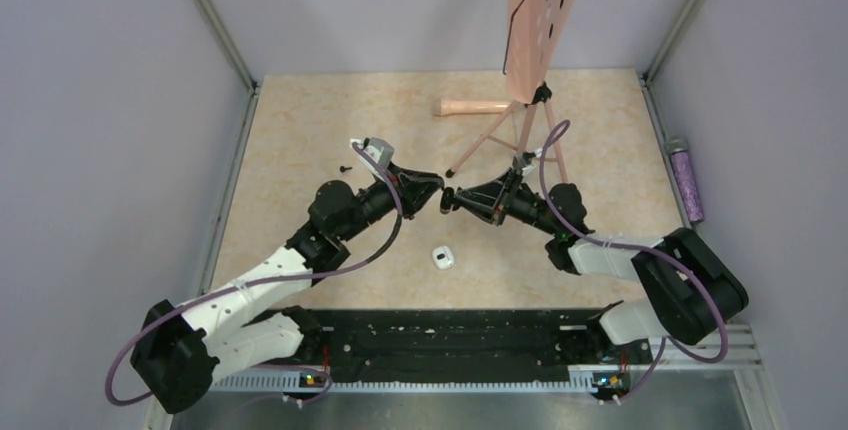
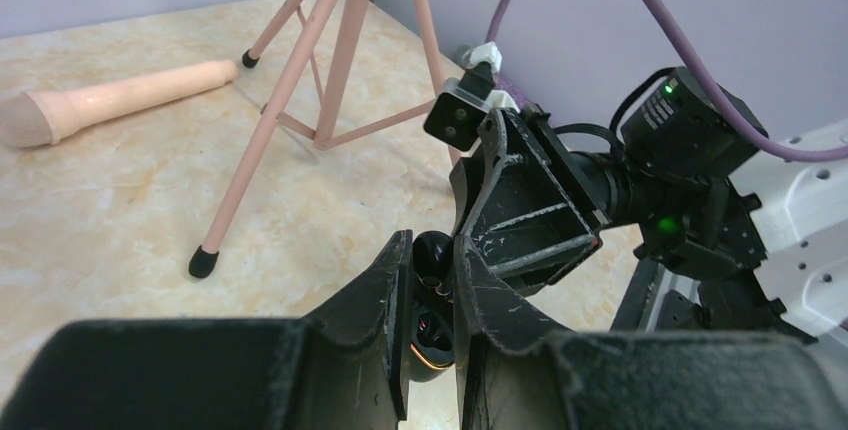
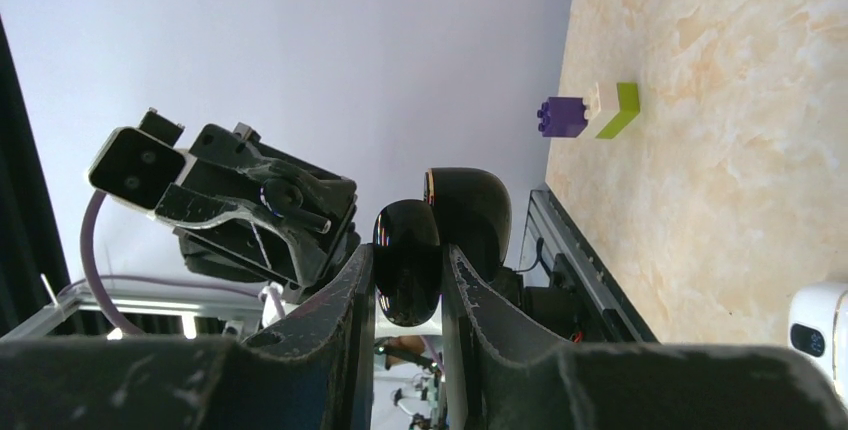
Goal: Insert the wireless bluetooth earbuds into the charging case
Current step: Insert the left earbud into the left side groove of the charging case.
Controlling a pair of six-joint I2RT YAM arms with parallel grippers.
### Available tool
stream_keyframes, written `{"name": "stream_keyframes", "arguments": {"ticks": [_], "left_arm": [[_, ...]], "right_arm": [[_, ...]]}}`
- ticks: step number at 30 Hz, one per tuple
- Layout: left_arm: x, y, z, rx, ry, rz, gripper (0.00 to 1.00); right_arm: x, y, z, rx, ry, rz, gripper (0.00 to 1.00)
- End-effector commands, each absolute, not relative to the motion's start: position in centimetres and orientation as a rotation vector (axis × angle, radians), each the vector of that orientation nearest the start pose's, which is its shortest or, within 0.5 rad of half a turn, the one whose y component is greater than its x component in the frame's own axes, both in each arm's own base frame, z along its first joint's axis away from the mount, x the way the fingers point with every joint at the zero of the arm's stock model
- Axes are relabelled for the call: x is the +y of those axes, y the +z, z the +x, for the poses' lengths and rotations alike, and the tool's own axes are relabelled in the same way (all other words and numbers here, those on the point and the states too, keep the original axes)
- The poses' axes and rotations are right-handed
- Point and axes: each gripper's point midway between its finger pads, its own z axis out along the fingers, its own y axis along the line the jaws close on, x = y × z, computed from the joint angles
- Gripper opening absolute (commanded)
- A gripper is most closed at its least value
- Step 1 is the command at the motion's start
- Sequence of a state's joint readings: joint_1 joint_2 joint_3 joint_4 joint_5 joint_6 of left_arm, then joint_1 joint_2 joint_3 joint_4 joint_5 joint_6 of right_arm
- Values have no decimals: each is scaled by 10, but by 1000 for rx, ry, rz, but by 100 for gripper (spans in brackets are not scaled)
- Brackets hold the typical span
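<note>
Currently both arms meet tip to tip over the middle of the tabletop, with the glossy black charging case between them. The left claw is nearly closed, its fingers at the open case, where an orange glint shows inside. The right claw is likewise nearly closed, squeezing one rounded half of the case, and the two halves stand apart like an opened clamshell. One earbud, a tiny black piece, lies on the tabletop beyond the left claw, towards the left edge; the second I cannot make out. A small white device sits between the claws and the near edge. By the far edge a pink tripod stands with a peach-coloured handle lying beside it. A purple, white and green brick block rests close to a tabletop edge.
</note>
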State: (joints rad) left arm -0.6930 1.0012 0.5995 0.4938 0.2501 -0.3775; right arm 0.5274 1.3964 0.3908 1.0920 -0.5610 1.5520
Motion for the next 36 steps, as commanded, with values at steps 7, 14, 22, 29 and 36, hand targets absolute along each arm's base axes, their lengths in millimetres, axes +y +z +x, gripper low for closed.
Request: {"name": "stream_keyframes", "arguments": {"ticks": [7, 14, 22, 29, 36], "left_arm": [[-278, 302, 266, 1472, -897, 200, 10], [-289, 294, 267, 1494, -869, 172, 10], [-289, 289, 273, 1487, -820, 179, 11], [-295, 290, 271, 1488, -856, 180, 11], [-300, 289, 268, 1487, -876, 197, 11]], "right_arm": [[283, 234, 246, 1745, 1959, 363, 0], [281, 236, 244, 1732, 1966, 361, 0], [279, 238, 244, 1720, 1985, 397, 0], [281, 238, 245, 1724, 1994, 410, 0], [283, 240, 246, 1716, 2002, 403, 0]]}}
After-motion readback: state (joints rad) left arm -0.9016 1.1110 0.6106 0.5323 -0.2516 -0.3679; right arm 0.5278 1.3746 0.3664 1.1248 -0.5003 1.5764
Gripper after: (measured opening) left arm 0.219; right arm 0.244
